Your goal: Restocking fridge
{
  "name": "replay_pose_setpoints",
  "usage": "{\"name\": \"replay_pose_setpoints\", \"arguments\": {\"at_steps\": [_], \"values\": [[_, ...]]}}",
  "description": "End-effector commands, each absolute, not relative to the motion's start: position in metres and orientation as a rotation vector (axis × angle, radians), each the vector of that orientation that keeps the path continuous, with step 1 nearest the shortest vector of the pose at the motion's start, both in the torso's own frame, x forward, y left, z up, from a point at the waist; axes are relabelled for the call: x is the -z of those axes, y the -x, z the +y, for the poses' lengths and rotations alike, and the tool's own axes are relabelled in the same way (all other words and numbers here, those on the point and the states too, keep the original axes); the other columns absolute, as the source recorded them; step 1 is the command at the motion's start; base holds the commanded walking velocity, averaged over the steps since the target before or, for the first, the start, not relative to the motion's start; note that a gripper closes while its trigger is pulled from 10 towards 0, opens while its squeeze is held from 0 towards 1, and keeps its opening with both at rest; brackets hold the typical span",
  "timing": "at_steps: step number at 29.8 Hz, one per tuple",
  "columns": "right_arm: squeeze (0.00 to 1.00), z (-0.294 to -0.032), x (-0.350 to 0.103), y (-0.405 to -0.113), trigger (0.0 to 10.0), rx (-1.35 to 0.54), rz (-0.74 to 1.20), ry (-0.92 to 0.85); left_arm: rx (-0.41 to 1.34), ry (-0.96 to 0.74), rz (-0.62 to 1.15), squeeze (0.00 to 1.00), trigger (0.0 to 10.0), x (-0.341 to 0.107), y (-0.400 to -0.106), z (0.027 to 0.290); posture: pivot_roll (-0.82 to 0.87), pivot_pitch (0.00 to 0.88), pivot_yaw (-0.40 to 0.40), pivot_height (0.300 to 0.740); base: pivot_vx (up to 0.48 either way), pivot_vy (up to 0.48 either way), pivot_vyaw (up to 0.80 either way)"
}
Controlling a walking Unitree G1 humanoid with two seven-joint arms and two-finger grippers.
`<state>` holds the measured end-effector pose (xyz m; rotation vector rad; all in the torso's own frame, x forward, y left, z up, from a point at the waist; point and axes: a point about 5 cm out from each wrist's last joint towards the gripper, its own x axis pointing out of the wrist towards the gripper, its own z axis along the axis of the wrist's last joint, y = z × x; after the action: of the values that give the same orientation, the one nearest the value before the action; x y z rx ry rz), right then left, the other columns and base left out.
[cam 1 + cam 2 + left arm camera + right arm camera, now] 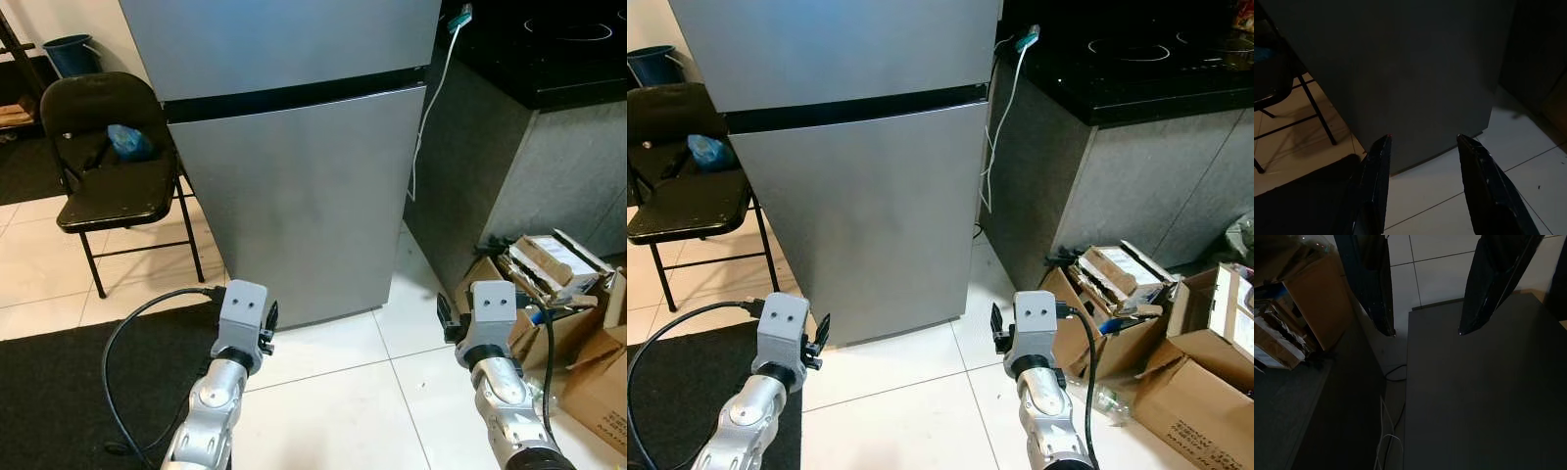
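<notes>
Fridge [294,186]: directly ahead, both doors shut, so nothing can go in yet.
Left claw [1422,147]: fingers spread, empty, raised toward the lower door.
Right claw [1425,330]: fingers spread, empty, likewise raised.
Chair [108,186]: left of fridge, blue bag [127,142] on its seat.

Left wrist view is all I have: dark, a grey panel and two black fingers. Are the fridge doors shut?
Observer: Yes. In the head views both doors of the fridge are shut, the black seam between them unbroken.
Operator: Where's the right gripper?
Observer: The right gripper is raised in front of the robot, open and empty, pointing at the fridge side and the gap beside it.
Operator: Anything in that gap?
Observer: A white cable hangs from the black counter down toward the floor.
Operator: Stock nearby?
Observer: Open cardboard boxes sit on the floor to the robot's right; I cannot tell what is in them.
</notes>
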<state>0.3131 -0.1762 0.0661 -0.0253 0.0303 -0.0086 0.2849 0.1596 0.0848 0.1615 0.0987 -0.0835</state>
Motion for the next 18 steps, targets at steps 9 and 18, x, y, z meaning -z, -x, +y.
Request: {"name": "replay_pose_setpoints", "arguments": {"at_steps": [9, 18], "values": [[0.0, -0.1782, -0.0555, -0.3068, 10.0, 0.021, 0.082, 0.025, 0.059, -0.145, 0.161, 0.0, 10.0, -0.0716, -0.2808, 0.158, -0.11, 0.083, 0.03, 0.74, 0.0, 0.0, 0.0], [0.0, -0.1803, -0.0525, -0.3061, 10.0, 0.031, 0.108, 0.04, 0.055, -0.144, 0.167, 0.0, 10.0, -0.0706, -0.2807, 0.1573, -0.11, 0.085, 0.03, 0.74, 0.0, 0.0, 0.06]]}}
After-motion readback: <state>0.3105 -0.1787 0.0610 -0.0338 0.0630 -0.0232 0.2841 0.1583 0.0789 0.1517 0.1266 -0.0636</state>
